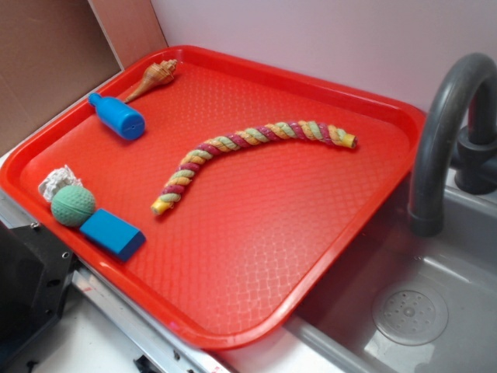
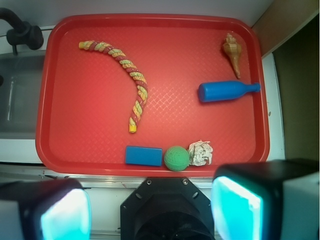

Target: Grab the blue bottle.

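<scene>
Five other things share the red tray (image 2: 150,20), so the gripper (image 2: 150,210), fingers spread wide and empty, should straddle the body of the blue bottle (image 2: 222,92) lying beside the seashell (image 2: 233,52).

A: We see a glossy red plastic tray (image 1: 373,155) with a fine diamond texture, and the blue bottle (image 1: 118,116) looks like smooth plastic.

B: We also note the twisted cloth rope (image 1: 241,151), the matt dimpled green ball (image 1: 74,205) and crinkled white paper.
</scene>
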`<state>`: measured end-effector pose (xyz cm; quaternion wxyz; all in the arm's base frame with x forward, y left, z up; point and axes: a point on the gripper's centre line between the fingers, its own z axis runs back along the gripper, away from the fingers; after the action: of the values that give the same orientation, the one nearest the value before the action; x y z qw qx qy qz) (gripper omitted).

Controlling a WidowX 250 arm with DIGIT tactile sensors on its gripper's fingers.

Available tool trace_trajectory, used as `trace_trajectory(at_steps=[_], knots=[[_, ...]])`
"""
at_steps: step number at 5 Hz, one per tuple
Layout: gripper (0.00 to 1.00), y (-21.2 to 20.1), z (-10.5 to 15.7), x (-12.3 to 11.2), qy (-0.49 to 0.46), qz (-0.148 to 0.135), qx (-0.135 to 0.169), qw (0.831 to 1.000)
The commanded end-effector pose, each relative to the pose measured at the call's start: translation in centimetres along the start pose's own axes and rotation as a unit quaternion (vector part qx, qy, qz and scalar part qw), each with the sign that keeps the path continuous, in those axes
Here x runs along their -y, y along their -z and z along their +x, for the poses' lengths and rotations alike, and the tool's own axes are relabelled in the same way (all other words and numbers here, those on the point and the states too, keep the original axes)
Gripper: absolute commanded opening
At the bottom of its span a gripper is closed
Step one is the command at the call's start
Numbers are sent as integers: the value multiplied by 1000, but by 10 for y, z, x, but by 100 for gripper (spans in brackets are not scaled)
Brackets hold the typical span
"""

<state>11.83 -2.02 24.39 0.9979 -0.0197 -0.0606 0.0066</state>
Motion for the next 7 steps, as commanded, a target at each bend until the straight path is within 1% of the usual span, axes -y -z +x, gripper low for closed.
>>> trace_trajectory(at_steps=[1, 2, 3, 4, 5, 6, 7], knots=[[100, 0, 0, 0, 0, 0, 0, 1000], [100, 11, 17, -22, -132, -42, -8, 990], [100, 31, 42, -40, -252, -18, 9, 968], [100, 53, 45, -68, -375, -31, -2, 927], [100, 84, 52, -96, -487, -14, 1, 873], [100, 124, 65, -108, -588, 30, 16, 808], [100, 153, 73, -122, -680, 53, 39, 730]])
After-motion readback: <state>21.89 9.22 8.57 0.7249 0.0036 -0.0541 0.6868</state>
